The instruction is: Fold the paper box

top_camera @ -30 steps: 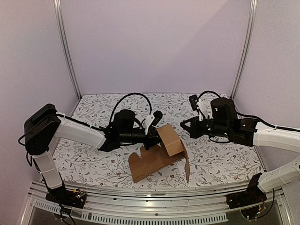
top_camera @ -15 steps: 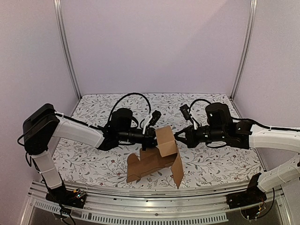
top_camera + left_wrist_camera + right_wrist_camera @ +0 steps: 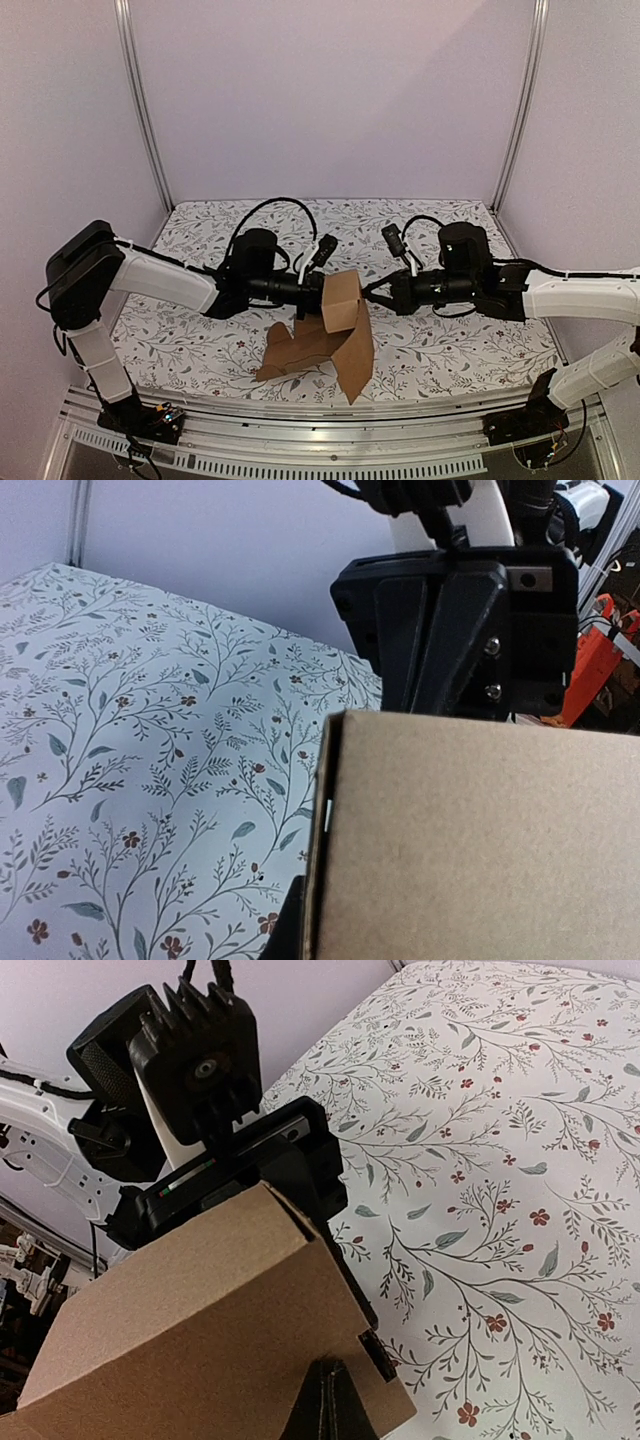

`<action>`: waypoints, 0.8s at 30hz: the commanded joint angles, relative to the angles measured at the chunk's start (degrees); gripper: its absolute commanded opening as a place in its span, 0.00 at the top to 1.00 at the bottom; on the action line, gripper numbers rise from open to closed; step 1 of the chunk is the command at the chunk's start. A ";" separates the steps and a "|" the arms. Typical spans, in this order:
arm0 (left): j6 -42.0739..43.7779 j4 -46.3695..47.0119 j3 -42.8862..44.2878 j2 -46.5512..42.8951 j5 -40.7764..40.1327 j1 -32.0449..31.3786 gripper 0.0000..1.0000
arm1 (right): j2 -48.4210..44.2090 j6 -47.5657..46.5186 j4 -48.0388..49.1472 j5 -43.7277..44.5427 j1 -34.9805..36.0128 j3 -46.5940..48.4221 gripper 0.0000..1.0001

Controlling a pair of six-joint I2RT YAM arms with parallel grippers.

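pinching one paper box (image 3: 341, 300), the left tool (image 3: 318, 291) faces the right tool (image 3: 368, 292), whose grip i cannot tell.

Soft, even light fills the top view, with no glare, and the pale walls (image 3: 330, 100) carry a faint lilac cast. The paper box (image 3: 340, 298) throws only a weak, diffuse shadow onto the tabletop (image 3: 450, 350) beneath it. In the left wrist view the cardboard sits very close and looks slightly soft and grainy, while the tabletop's print farther off is fairly sharp. The right wrist view is bright, and its nearest cardboard edge is a little blurred
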 commanded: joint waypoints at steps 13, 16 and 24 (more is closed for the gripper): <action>0.26 -3.29 1.19 -2.81 -21.21 -0.12 1.00 | -3.15 -6.24 -9.96 9.28 4.05 3.38 1.00; 1.49 -7.31 0.94 -2.48 -26.37 -0.18 1.00 | -4.63 -9.94 -15.82 19.04 3.89 4.79 0.91; 7.41 -3.32 -1.33 2.95 -31.69 -0.45 1.00 | -5.70 -13.39 -20.53 31.74 2.90 7.55 0.66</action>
